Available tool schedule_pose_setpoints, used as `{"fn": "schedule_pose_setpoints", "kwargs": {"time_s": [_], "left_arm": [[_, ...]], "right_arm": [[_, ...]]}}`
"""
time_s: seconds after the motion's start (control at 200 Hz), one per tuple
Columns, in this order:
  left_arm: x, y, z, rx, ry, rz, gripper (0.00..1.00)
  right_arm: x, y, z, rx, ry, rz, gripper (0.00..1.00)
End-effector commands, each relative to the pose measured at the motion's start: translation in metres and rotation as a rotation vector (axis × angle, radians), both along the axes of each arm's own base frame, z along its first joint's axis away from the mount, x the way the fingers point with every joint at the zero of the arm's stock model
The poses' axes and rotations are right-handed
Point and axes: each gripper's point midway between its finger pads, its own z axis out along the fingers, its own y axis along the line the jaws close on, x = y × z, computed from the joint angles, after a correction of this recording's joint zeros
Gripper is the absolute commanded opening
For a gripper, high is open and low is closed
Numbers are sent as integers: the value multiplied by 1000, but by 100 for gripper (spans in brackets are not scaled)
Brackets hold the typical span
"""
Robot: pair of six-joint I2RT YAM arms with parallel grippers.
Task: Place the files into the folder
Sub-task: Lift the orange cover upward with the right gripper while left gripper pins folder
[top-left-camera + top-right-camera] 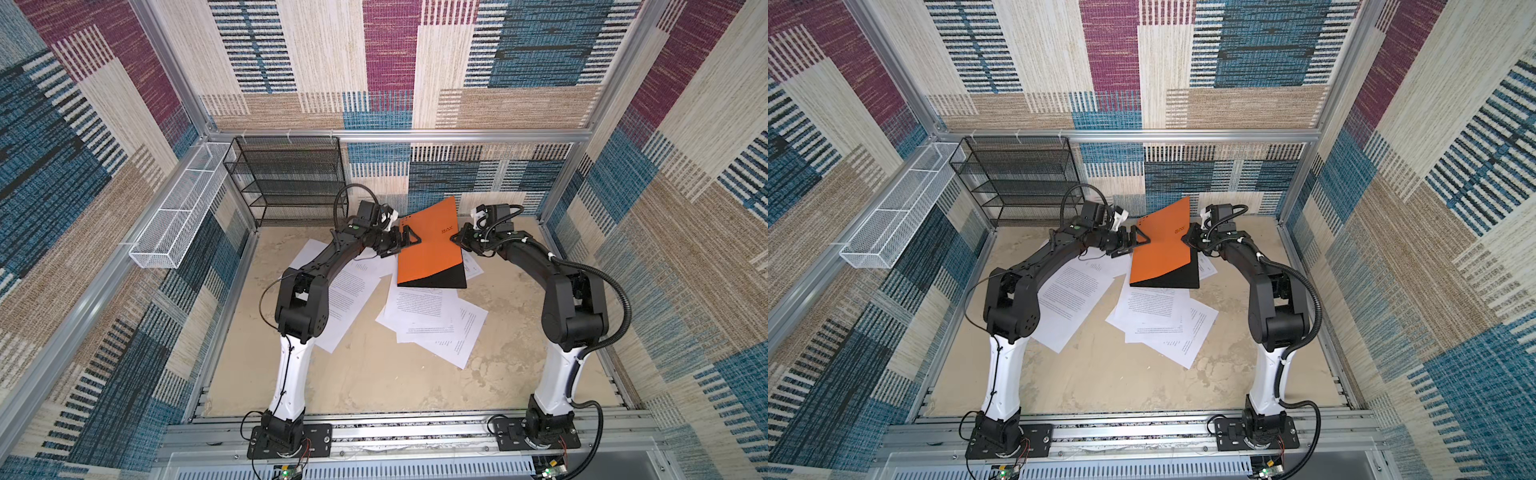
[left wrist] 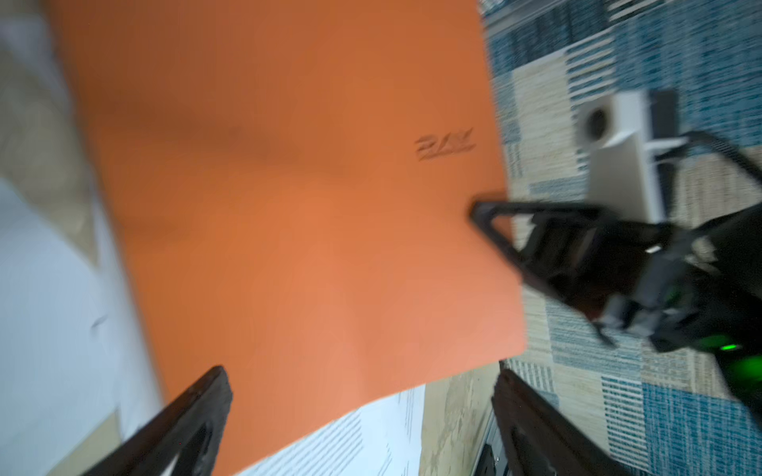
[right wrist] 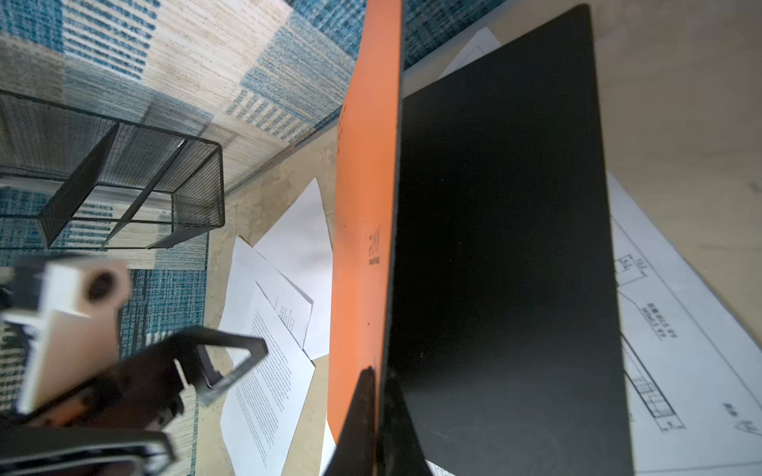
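Far centre of the table: the folder (image 1: 428, 253), its orange cover raised by my right gripper (image 1: 454, 239), clamped on the right edge. My left gripper (image 1: 410, 237) stood spread and empty at the left edge. I judged the cover needed swinging fully open before loading the files (image 1: 432, 320), scattered nearer. The logo (image 2: 444, 143) was blurred, possibly "RAY".

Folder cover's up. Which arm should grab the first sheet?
Left. The left gripper is open and free, with printed sheets lying below it. The right gripper is shut on the folder cover, propping it open.
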Motion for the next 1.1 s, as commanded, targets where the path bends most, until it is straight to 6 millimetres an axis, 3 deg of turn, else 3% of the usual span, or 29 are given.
{"fn": "schedule_pose_setpoints", "kwargs": {"time_s": [0.0,0.17,0.381,0.456,0.646,0.801,1.092], "left_arm": [[-27,10,67,-52,-89,16,100],[-48,9,52,-94,-49,5,100],[-63,-44,35,-116,-8,-111,97],[-56,-65,37,-139,-25,-124,96],[-33,-104,19,-223,15,-90,90],[-25,-132,-2,-247,48,-118,84],[-42,-179,-59,-239,137,-163,76]], "right_arm": [[-20,-34,88,-32,-168,-72,0],[-45,-55,125,60,-232,-50,0],[-62,-74,157,44,-278,-88,0],[-64,-95,157,6,-263,-167,0],[-74,-145,161,-114,-263,-366,0],[-76,-149,156,-137,-250,-368,0],[-78,-147,149,-163,-247,-338,0]]}}
